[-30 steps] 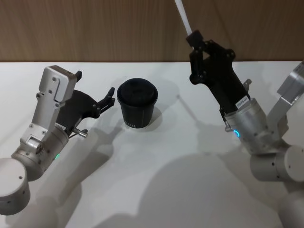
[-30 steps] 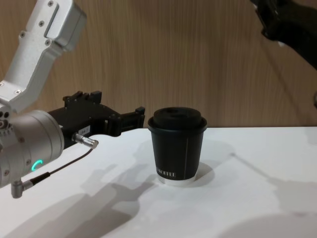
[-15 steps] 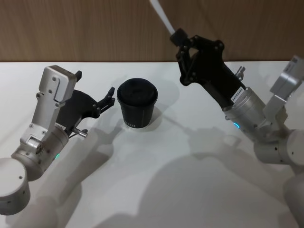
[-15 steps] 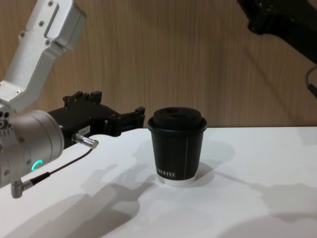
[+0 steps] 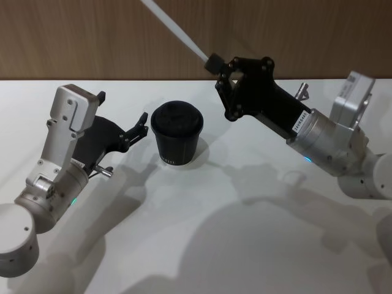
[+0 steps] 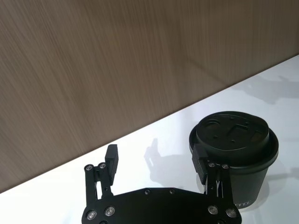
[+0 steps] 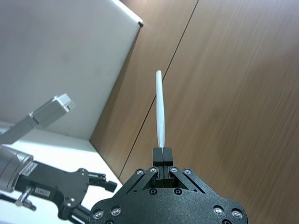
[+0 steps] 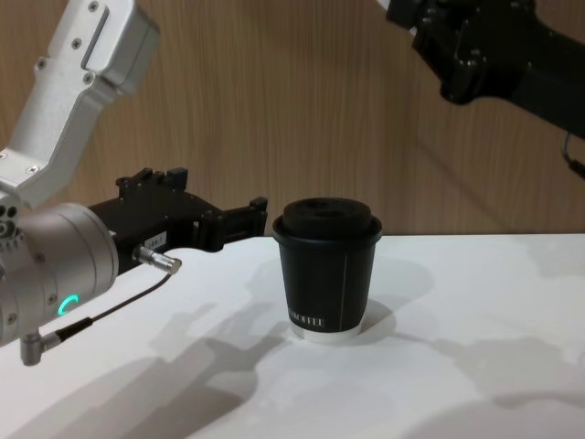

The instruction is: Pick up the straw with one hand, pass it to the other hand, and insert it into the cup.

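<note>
Above table (image 5: pixel 214 245), straw (image 5: pixel 174 29) in right pincer (image 5: pixel 214 62)

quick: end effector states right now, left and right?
Left end effector: open, empty, beside the cup.
Right end effector: closed on the straw.

We see the straw (image 5: pixel 176 30), thin, straight and white, pinched at its lower end by the right gripper (image 5: pixel 214 62), whose fingers are closed on it; the straw is in the air, slanting up and toward the robot's left, and from the right wrist it (image 7: pixel 160 112) runs straight out from the closed tips (image 7: pixel 161 154); we find the cup (image 5: pixel 177 131), black with a domed black lid and a white base rim, upright on the table (image 5: pixel 196 233), lower than the straw's gripped end and to its left; the left gripper (image 5: pixel 122 107) sits low on the cup's left, fingers spread, one tip just beside the lid.
</note>
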